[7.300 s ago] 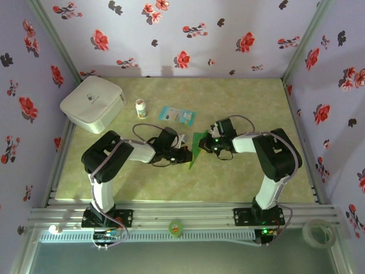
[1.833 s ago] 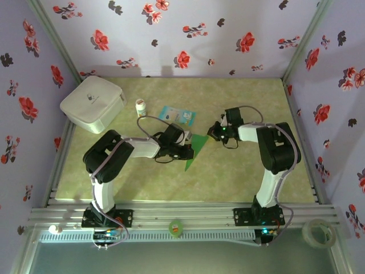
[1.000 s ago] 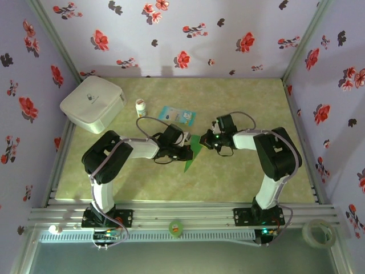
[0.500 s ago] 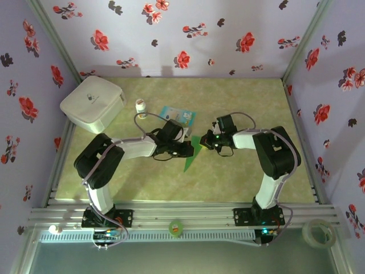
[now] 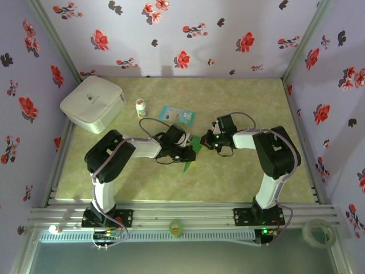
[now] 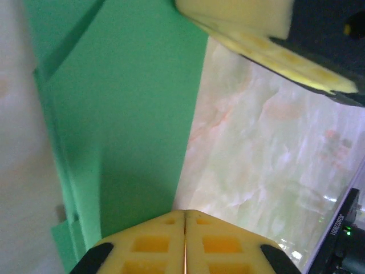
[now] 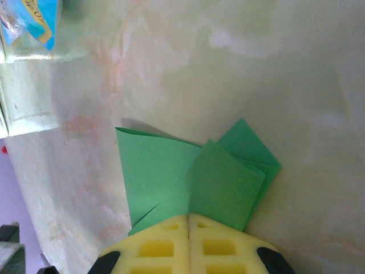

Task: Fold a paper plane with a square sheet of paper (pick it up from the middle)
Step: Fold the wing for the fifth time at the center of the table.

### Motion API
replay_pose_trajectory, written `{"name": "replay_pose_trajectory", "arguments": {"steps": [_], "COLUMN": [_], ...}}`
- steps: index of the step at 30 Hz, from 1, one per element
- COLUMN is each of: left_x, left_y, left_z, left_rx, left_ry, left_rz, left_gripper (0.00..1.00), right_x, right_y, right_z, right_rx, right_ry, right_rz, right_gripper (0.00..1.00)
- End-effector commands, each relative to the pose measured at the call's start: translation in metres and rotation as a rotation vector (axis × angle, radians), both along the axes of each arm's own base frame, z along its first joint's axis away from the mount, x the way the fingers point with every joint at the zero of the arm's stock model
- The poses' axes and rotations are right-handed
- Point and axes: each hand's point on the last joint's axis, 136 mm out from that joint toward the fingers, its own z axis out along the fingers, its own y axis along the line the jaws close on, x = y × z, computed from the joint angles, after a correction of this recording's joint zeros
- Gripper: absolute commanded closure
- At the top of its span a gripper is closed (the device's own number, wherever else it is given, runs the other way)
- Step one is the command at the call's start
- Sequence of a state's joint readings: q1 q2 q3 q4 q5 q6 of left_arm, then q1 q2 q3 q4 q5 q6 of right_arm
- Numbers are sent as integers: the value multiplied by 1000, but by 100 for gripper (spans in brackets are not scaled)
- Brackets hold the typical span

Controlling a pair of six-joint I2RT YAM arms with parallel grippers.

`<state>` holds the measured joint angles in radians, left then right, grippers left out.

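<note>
Your left jaws and right jaws were both closed, tips at the green paper [image 7: 165, 171], at its 9 and 2 o'clock on the tabletop [image 7: 274, 74].

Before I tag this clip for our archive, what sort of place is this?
Probably a purpose-built robot test booth: a floral-papered back wall, a marble-look table, and an aluminium rail along its near edge.

1. Straight ahead of left gripper [image 5: 190, 153]: right gripper [image 5: 207, 141], very close, barring the way.
2. Beneath both: folded green paper [image 7: 165, 171], flat on table [image 5: 228, 182].
3. Beyond left gripper, far side: blue-and-white packet [image 5: 177, 115] near; small bottle [image 5: 141, 108] and white box [image 5: 92, 103] farther off.
4. Nearer the bases and outward of right gripper: open tabletop, free passage.
</note>
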<state>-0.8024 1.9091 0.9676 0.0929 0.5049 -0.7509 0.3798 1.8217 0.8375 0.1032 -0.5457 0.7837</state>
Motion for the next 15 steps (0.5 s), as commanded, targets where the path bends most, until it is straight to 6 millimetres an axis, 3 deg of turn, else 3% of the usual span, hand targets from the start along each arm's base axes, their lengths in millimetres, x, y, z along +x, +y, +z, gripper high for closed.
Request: {"name": "replay_pose_trajectory", "arguments": {"steps": [1, 5, 9, 12, 15], "left_x": [-29, -48, -52, -38, -15], "left_y": [29, 47, 53, 50, 50], "left_z": [-17, -15, 2, 25, 41], "left_rx": [78, 81, 53, 19, -8], "left_ry": [77, 94, 59, -9, -61], "left_rz": [14, 18, 20, 45, 107], "left_gripper": [91, 91, 91, 91, 88], "right_x": [-15, -14, -12, -6, 1], "right_y": [-24, -24, -19, -6, 7], "right_z": [-35, -33, -29, -13, 17], "right_rx": [-134, -137, -116, -51, 14], "right_ry": [76, 71, 59, 23, -47], "right_rz": [-26, -17, -3, 26, 54], "right_gripper": [100, 100, 100, 100, 95]}}
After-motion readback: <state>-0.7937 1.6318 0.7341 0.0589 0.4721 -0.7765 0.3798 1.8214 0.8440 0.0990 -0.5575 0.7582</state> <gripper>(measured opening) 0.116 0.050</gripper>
